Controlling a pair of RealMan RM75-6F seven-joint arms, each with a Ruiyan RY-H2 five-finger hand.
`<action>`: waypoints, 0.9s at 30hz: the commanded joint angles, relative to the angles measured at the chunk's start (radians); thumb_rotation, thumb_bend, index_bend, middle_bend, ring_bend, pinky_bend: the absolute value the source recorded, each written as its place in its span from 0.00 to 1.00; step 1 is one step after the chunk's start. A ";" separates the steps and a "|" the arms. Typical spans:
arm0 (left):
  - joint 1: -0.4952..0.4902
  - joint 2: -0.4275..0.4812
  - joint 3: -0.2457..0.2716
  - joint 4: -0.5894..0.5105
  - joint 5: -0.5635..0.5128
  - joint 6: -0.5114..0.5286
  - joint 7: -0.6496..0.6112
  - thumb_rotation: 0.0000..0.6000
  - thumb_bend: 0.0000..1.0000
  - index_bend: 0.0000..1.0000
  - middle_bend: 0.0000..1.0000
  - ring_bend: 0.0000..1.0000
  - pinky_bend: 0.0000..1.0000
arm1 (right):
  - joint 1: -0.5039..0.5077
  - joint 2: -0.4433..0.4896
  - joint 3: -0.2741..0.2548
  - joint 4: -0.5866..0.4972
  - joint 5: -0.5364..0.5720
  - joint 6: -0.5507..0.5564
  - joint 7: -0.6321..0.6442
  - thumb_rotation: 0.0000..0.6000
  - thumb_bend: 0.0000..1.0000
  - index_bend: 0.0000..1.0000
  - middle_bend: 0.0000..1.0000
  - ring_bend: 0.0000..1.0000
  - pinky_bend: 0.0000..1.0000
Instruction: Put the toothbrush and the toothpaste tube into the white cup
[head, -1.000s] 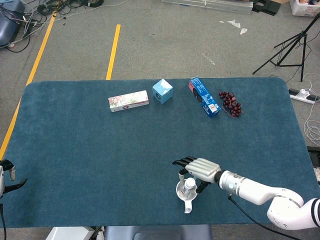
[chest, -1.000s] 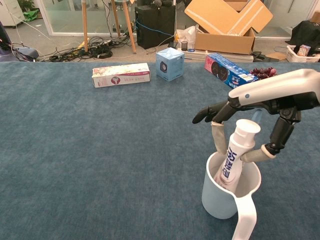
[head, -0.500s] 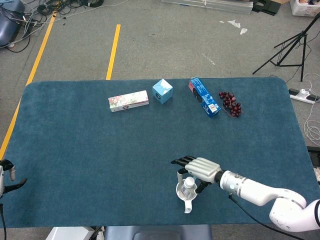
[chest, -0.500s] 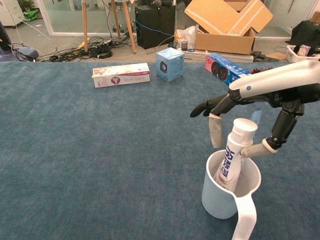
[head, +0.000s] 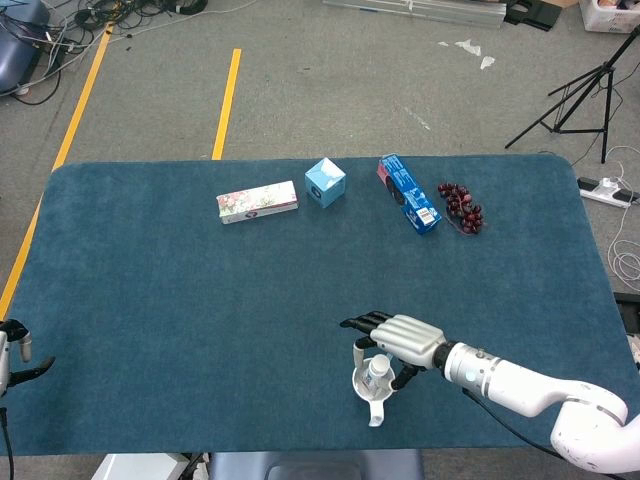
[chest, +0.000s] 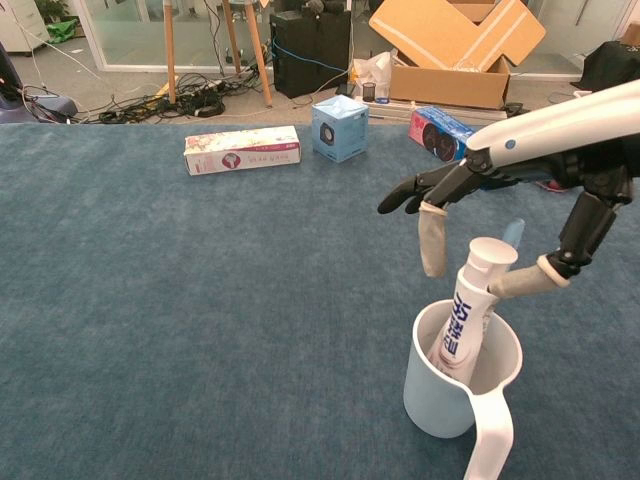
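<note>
The white cup stands near the table's front edge, its handle toward me; the head view shows the cup from above. A white toothpaste tube with blue print stands upright inside it, cap up, and appears as a tube in the head view too. A pale blue toothbrush tip pokes up behind the tube. My right hand hovers just above the cup with fingers spread, holding nothing; its thumb lies close beside the tube's cap. Only part of my left hand shows at the far left edge.
Along the far side lie a floral box, a light blue cube box, a blue biscuit pack and a bunch of dark grapes. The cup sits close to the front table edge.
My right hand has risen a little above the cup and its fingers have drawn away from the tube. The tube stays standing in the cup.
</note>
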 joint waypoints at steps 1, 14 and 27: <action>0.000 0.000 0.000 0.000 0.001 0.001 -0.001 1.00 0.00 0.79 0.51 0.38 0.37 | 0.001 0.016 0.001 -0.010 -0.016 0.012 0.019 1.00 0.23 0.43 0.05 0.00 0.05; 0.001 0.000 0.003 -0.005 0.009 0.005 0.002 1.00 0.00 0.79 0.51 0.38 0.37 | -0.074 0.131 0.015 -0.053 -0.022 0.155 -0.133 1.00 0.19 0.41 0.05 0.00 0.05; -0.004 0.000 0.013 -0.020 0.028 0.002 0.019 1.00 0.00 0.79 0.51 0.38 0.37 | -0.350 0.087 -0.016 -0.113 0.280 0.537 -0.925 1.00 0.18 0.38 0.05 0.00 0.05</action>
